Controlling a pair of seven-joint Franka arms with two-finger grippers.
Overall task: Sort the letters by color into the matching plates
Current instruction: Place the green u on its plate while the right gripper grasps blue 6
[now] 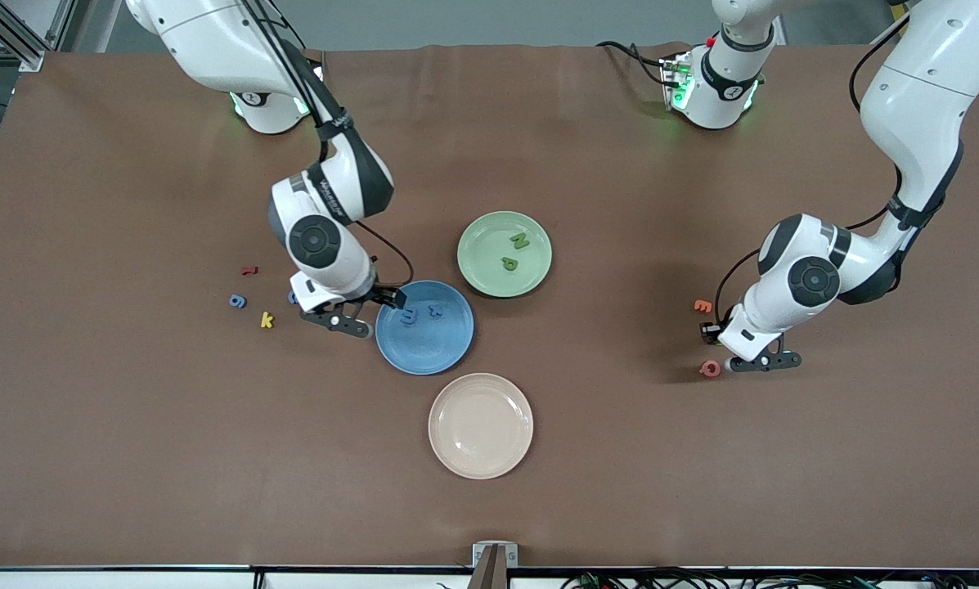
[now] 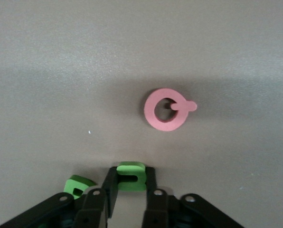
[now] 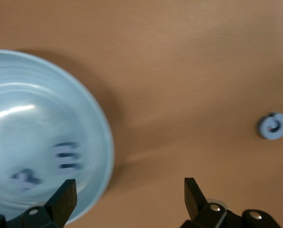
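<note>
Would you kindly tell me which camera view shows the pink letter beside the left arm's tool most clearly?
The left wrist view: the pink letter lies in plain sight on the table, its ring and short tail distinct. The front view shows it only as a tiny reddish ring beside the left tool. The right wrist view does not show it.

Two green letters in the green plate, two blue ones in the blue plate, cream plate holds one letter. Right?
Not quite. The cream plate is empty, as the front view shows. The rest holds: two green letters in the green plate, two blue letters in the blue plate.

Matte brown cloth-like table cover (image 1: 620, 458), smooth faintly glossy blue plate (image 1: 444, 348), foam-like matte pink letter (image 2: 166, 109).
</note>
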